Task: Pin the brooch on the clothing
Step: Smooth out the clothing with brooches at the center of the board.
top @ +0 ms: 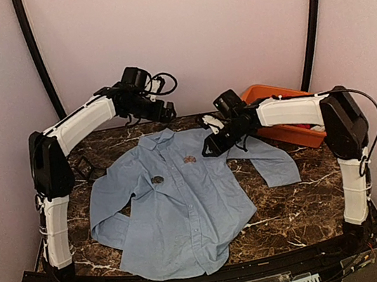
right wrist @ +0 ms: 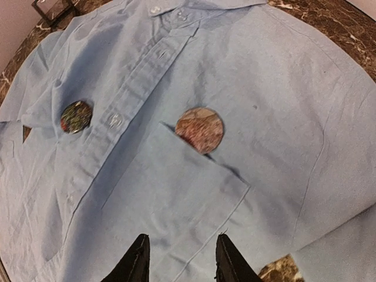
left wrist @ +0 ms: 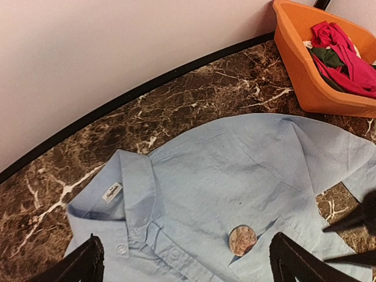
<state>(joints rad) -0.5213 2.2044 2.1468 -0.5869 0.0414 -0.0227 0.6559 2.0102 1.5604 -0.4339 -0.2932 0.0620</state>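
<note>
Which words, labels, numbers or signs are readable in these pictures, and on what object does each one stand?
The collar label on the shirt: a dark mark, too small to read.
The darker brooch: mottled pattern, no readable text.
The pinkish brooch: blurred pattern, no readable text.
Nothing else shows writing.

Count, as I see it: one blue shirt [top: 185, 212]; two round brooches, one dark brooch [right wrist: 76, 116], one reddish brooch [right wrist: 200, 129]; one orange bin [left wrist: 299, 82]
</note>
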